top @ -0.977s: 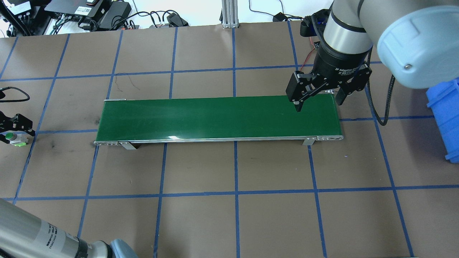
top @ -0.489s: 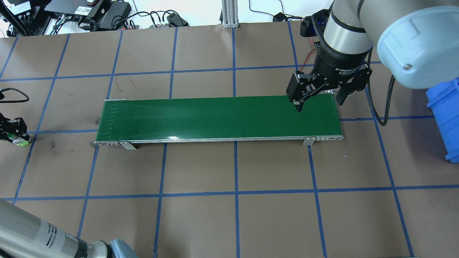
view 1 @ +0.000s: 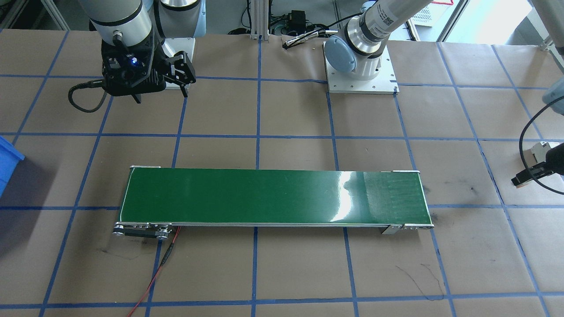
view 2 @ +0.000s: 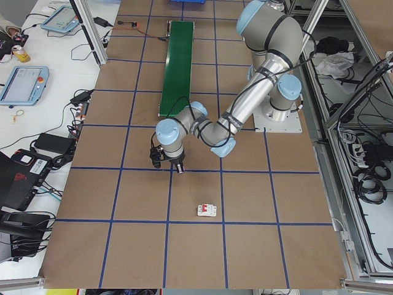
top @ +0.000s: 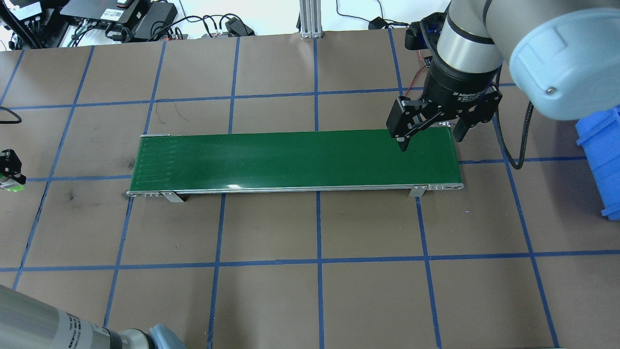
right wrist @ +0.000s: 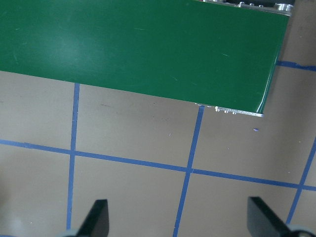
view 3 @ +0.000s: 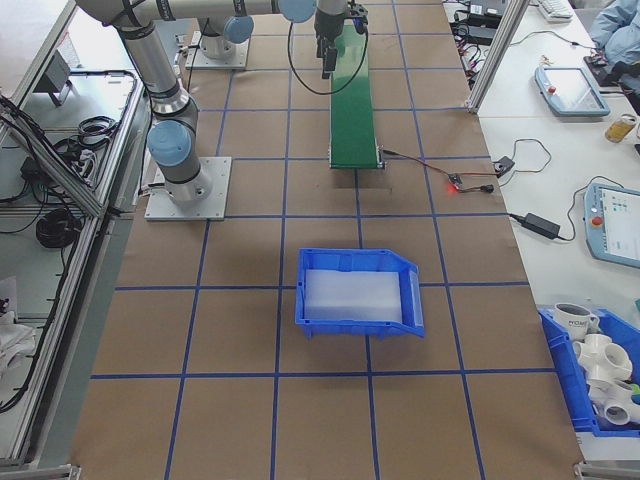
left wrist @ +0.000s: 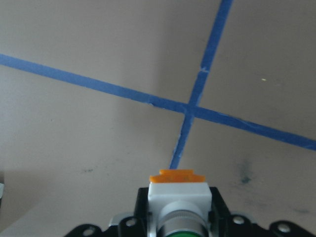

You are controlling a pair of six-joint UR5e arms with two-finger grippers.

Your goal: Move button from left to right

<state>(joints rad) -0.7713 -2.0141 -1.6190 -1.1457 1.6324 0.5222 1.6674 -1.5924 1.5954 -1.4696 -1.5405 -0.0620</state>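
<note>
- Bench (top: 271, 300): brown paper surface ruled into squares by blue tape lines.
- Green conveyor belt (top: 290, 160): lies lengthwise across the middle of the bench, with a silver frame along its edges.
- Blue bin (view 3: 358, 292): open tray standing on the bench beyond the belt's right end, well apart from it (the overhead view shows only its edge at the frame's right).
- Right hand (top: 428, 138): hangs above the right end of the belt with its two fingers spread wide and nothing between them; in the right wrist view both fingertips (right wrist: 96, 219) stand far apart over the bare bench and the belt's edge.
- Left hand (top: 8, 165): at the far left edge of the overhead view, well apart from the belt's left end, closed around the button.
- Circuit breaker (view 2: 207, 211): small white box with a red mark, lying alone on the bench near the left hand.
- Button (left wrist: 180, 200): gripped in the left hand, above a crossing of blue tape lines; white-grey body, orange base pointing away from the wrist camera, and green cap toward it.
</note>
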